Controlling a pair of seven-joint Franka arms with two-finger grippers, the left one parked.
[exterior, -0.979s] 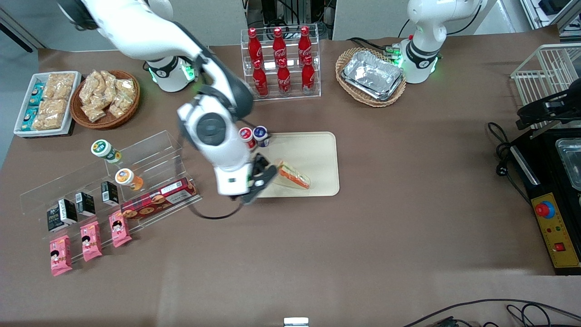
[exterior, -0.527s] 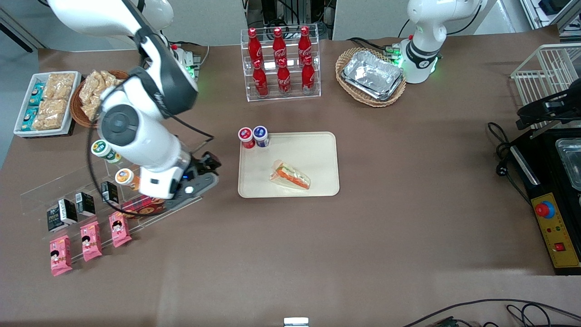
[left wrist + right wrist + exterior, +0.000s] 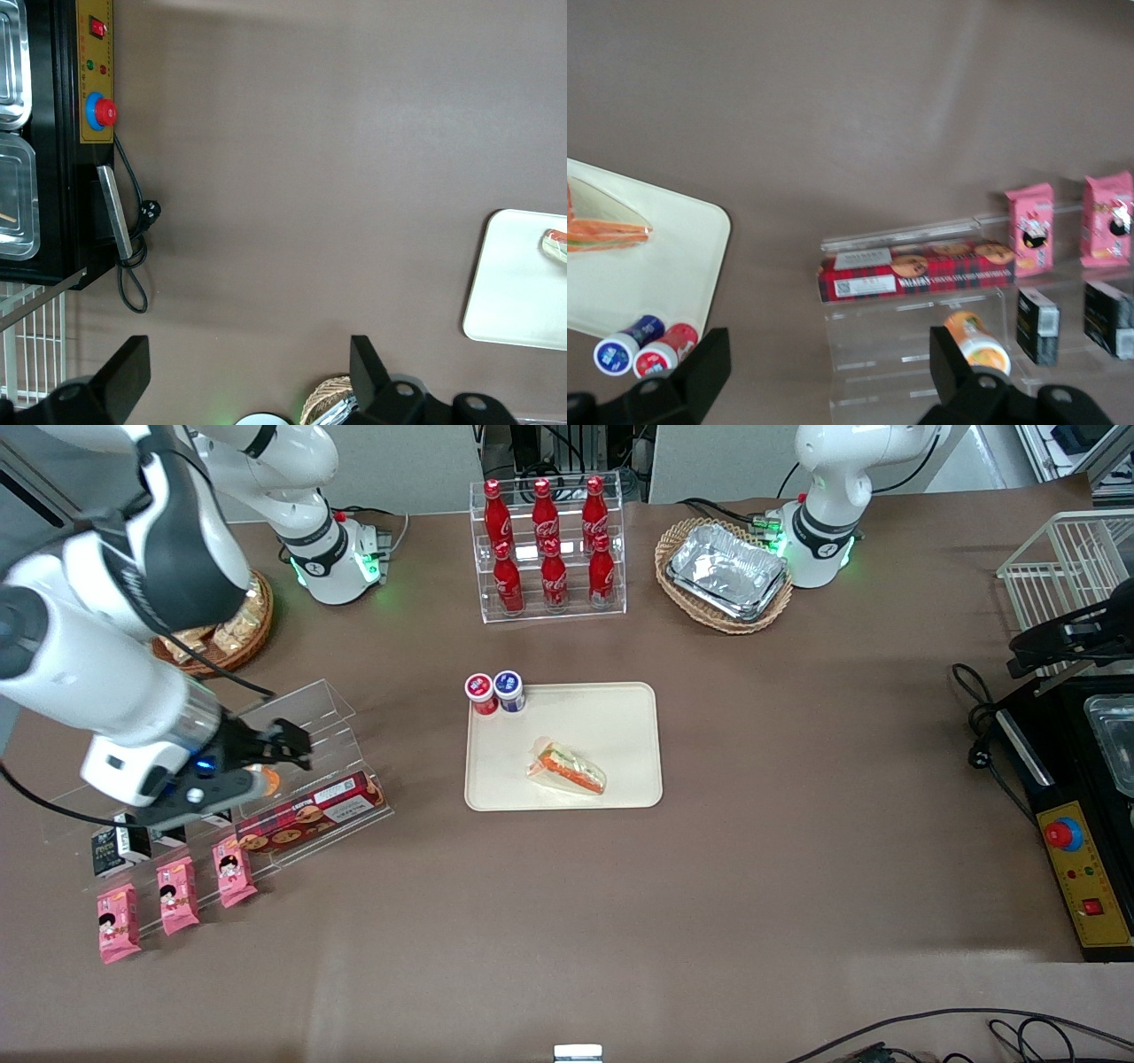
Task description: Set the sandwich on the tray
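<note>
Gripper [image 3: 297, 746], fingers spread and empty, hangs above the clear acrylic rack [image 3: 292, 726]. Well apart from it, toward the parked arm's end, the sandwich [image 3: 569, 768] lies flat on the tray [image 3: 620, 717]. Placement appears complete; nothing evidently remains.

1. Your front view looks steeply down from high above the whole worktop [image 3: 709, 886], facing both arm bases.
2. Your right wrist view looks down past the open claw [image 3: 824, 376], sharing the tray [image 3: 673, 266] and sandwich [image 3: 602, 232] with the front view.
3. Your left wrist view looks down, catching the tray's edge too.
</note>
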